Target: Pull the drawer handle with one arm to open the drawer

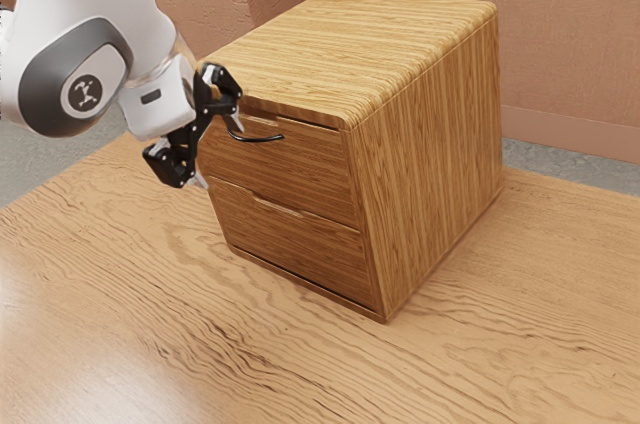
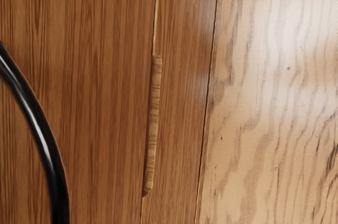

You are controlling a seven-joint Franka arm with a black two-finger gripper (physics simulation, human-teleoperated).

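Fingers spread wide beside drawer handle; wooden table, brown walls.

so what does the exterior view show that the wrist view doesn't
Exterior view adds the arm, the open tool at the end of the handle, the whole cabinet with its top and side, and the wall behind. Wrist view adds nothing new, just a close look at the wood grain and the seam below the top drawer. Both share the black handle, the top drawer front, the notch under it and the table.
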